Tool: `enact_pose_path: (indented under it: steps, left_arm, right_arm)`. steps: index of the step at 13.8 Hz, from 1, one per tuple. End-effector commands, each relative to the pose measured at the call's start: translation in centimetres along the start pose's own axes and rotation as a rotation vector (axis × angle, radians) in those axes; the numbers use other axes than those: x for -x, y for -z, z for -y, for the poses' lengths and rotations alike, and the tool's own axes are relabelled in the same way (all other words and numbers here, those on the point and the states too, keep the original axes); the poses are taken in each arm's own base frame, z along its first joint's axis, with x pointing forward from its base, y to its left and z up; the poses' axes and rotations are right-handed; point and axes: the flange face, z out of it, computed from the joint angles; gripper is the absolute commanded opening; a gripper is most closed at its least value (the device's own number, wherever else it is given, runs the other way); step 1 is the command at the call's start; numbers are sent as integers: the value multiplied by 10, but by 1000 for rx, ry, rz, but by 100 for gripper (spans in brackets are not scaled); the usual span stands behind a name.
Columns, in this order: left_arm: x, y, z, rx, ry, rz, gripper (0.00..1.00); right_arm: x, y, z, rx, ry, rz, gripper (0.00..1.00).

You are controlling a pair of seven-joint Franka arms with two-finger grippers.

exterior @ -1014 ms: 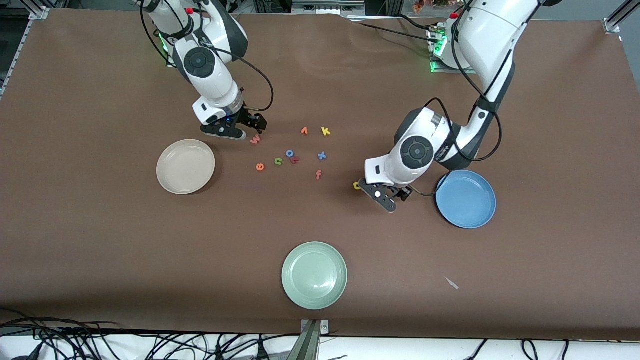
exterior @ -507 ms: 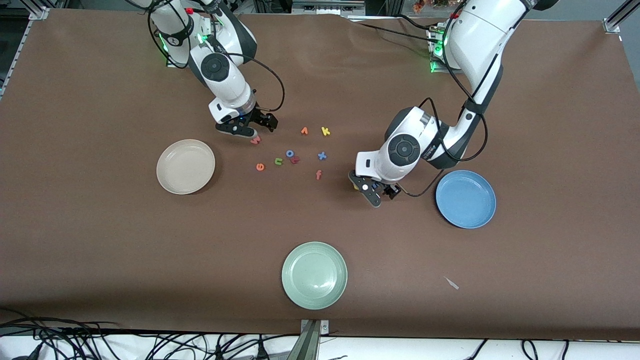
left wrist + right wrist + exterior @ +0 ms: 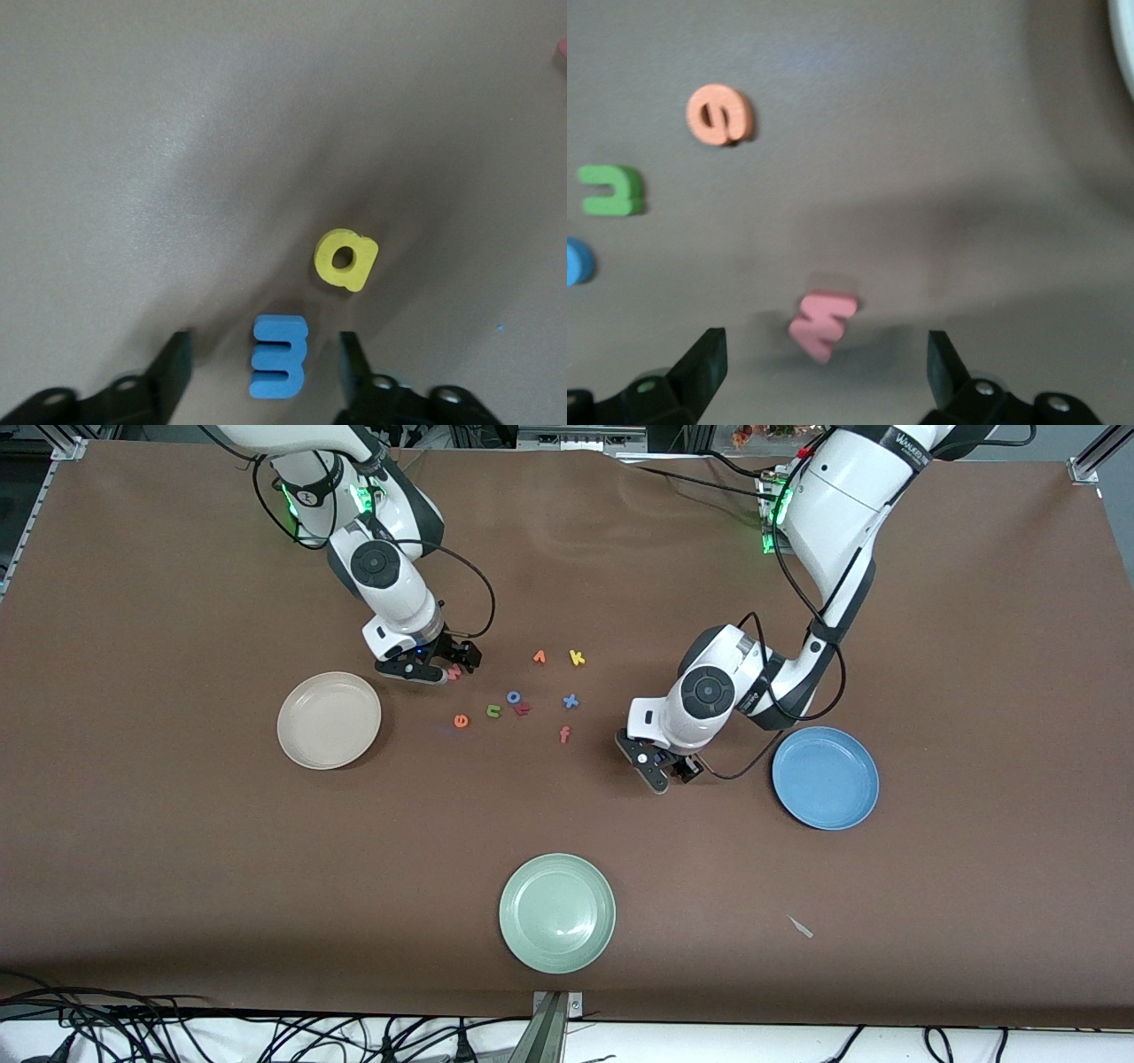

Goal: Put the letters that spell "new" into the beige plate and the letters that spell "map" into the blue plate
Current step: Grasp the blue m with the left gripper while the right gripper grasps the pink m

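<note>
Both arms are shifted since earlier, so the blue "m" (image 3: 278, 356) is straddled by the unclenched left end effector (image 3: 266, 370), the salmon "w" (image 3: 822, 323) by the spread right end effector (image 3: 824, 361).

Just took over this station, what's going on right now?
Both arms are going for letters. The left gripper is low over the blue "m", fingers on either side of it, yellow "a" beside it. The right gripper is open around the pink "w". The beige plate and blue plate hold nothing.
</note>
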Motion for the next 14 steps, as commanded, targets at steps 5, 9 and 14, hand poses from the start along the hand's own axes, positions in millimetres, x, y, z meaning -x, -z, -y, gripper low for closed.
enact_pose_path:
  steps: [5, 9, 14]
  left_arm:
    - [2, 14, -2, -27, -31, 0, 10]
    - [17, 81, 28, -48, -93, 48, 9]
    - [97, 98, 156, -28, -198, 51, 9]
  right_arm:
    - [8, -14, 8, 12, 26, -11, 93]
    - [11, -25, 8, 61, 53, -36, 81]
    - [9, -26, 8, 71, 49, -45, 72]
